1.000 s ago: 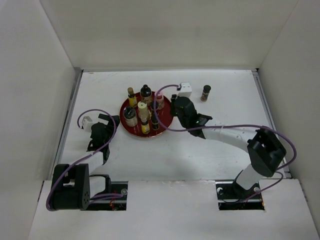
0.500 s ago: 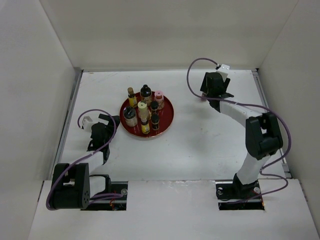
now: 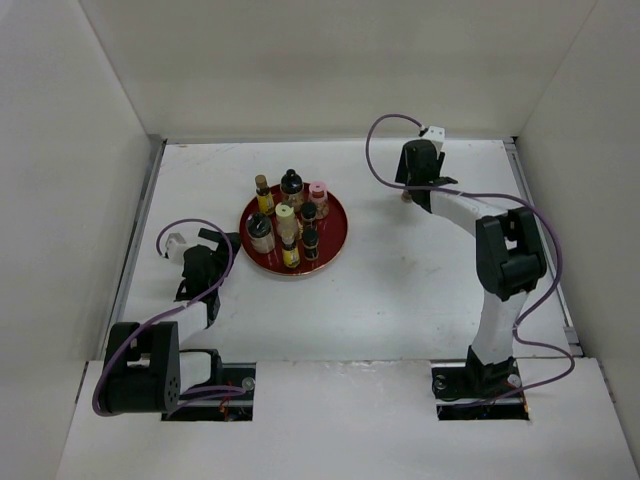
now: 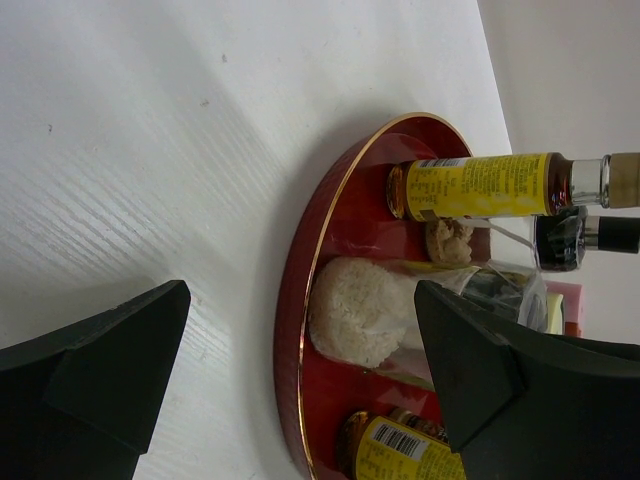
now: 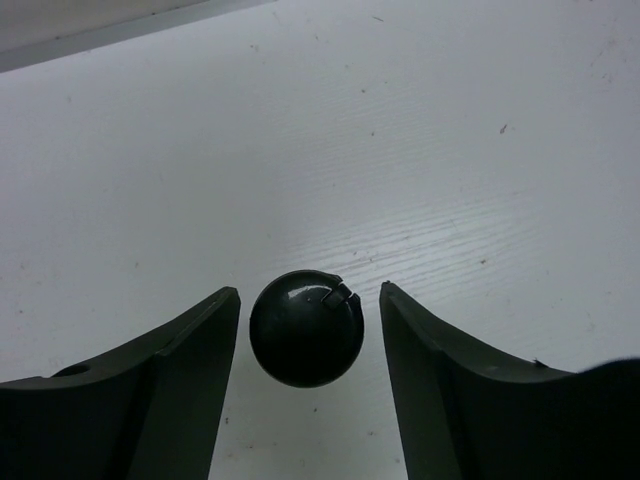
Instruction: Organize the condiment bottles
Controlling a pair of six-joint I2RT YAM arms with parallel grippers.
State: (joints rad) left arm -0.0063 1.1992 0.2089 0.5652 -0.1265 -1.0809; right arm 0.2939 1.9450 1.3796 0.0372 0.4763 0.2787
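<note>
The left arm lies folded low by the bench's left edge. The left gripper is released, its fingers spread toward the red tray. Eight condiment bottles stand on it. The right arm stretches to the far edge, where the right gripper is released and straddles one black-capped bottle without touching it.

Hand spread wide, facing red tray; yellow-label bottle, white-filled jar inside.

Lab test booth; white panel walls

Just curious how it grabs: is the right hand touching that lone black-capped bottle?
Apart: the right wrist view shows gaps between the bottle and right hand.
</note>
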